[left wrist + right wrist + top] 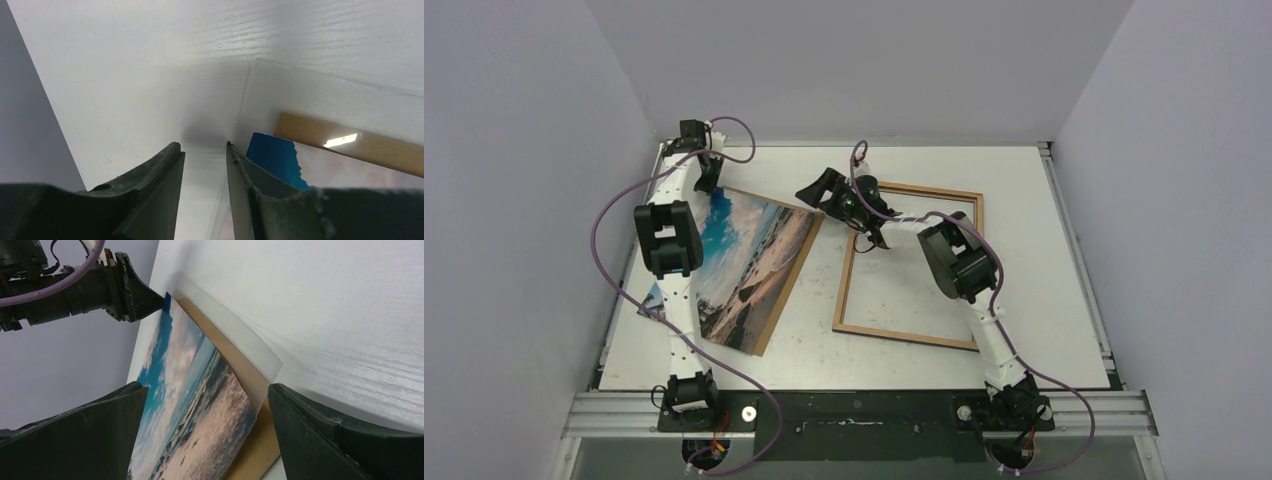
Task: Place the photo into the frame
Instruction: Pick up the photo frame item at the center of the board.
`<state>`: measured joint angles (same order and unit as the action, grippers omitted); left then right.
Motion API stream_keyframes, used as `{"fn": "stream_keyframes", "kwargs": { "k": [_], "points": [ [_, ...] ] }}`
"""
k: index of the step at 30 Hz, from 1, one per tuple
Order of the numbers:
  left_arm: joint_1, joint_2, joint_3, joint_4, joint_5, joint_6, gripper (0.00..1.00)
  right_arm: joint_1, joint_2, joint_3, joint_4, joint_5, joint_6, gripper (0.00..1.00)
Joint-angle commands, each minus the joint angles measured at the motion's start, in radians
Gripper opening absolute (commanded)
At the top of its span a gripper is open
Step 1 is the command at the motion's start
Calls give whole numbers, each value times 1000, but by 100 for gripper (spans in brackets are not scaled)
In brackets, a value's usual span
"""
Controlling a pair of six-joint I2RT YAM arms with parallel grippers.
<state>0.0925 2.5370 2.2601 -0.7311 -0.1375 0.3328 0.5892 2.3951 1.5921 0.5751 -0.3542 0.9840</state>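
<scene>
The frame [904, 336] lies flat on the white table [1034, 260] with its light brown side up. The table shows through its middle. The right arm crosses over the frame's far left corner and hides that bit.

The photo [749, 255] lies just left of the frame, not touching it, picture side up. It rests on a brown board [255, 450] that sticks out past the photo's edge on the frame's side. The left arm runs over the side of the photo away from the frame, so that part is hidden from above.

A clear sheet [250, 355] sticks out past the far end of the board. It is very hard to see from above. I cannot tell if it goes over or under the photo.

The left gripper [707, 172] is at the photo's far corner, the one farthest from the frame. Its fingers stand a little apart, with a narrow gap. The sheet's edge seems to run into that gap, but I cannot tell if the fingers touch it.

The right gripper [824, 190] hovers at the photo's other far corner, near the frame's far left corner. Its fingers are spread wide and hold nothing.

The left wrist camera sees only one corner of the photo, but the right one sees much of it.
</scene>
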Motion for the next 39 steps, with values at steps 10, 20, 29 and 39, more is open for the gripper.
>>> {"fn": "stream_keyframes", "kwargs": {
  "k": [10,20,29,39],
  "points": [
    [-25,4,-52,-84,116,-5,36,32,-13,54,180,-104,69,60],
    [-24,-1,-45,-85,116,-4,36,30,30,97,131,-132,78,61],
    [-16,-7,-47,-92,115,-2,35,23,22,93,114,-101,73,53],
    [-7,-10,-49,-92,115,-2,35,12,9,116,54,-102,56,12]
  ]
}}
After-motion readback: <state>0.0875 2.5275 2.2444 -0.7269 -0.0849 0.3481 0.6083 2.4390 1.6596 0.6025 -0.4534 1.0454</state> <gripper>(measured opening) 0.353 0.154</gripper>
